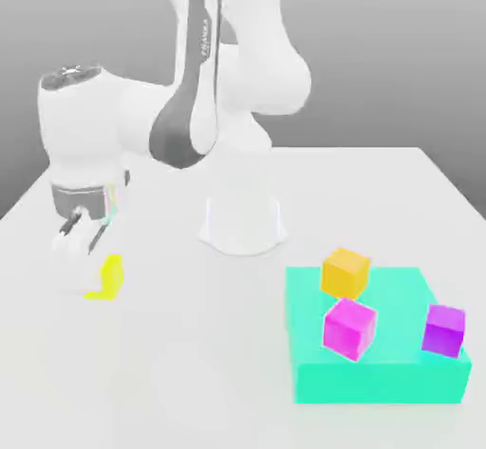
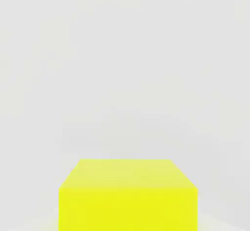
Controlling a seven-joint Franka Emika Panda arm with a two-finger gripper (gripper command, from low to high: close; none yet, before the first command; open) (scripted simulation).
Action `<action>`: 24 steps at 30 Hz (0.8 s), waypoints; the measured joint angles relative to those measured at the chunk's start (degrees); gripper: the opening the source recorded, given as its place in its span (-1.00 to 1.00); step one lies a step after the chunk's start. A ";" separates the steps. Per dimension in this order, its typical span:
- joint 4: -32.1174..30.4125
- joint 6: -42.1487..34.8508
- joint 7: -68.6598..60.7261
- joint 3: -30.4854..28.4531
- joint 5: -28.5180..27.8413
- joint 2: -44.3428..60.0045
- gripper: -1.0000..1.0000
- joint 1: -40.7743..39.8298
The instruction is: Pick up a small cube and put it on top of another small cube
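The small plain bright yellow cube (image 1: 106, 277) (image 2: 128, 196) sits on the white tabletop (image 1: 171, 362) at the exterior view's left — the gripper (image 1: 84, 271) is down around it, though whether it pinches the cube I cannot tell.

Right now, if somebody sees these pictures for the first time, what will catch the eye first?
Probably the yellow cube, bright on the white table at the exterior view's left, right by the hand. Next comes the teal block at the right. It carries an orange cube, a magenta cube and a purple cube.
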 joint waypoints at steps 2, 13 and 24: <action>-0.45 -2.23 5.85 2.89 1.48 -2.70 -1.00 2.36; -3.01 -13.81 34.43 18.21 15.04 -17.61 -1.00 17.71; -5.15 -19.26 48.11 40.67 37.06 -27.63 -1.00 21.81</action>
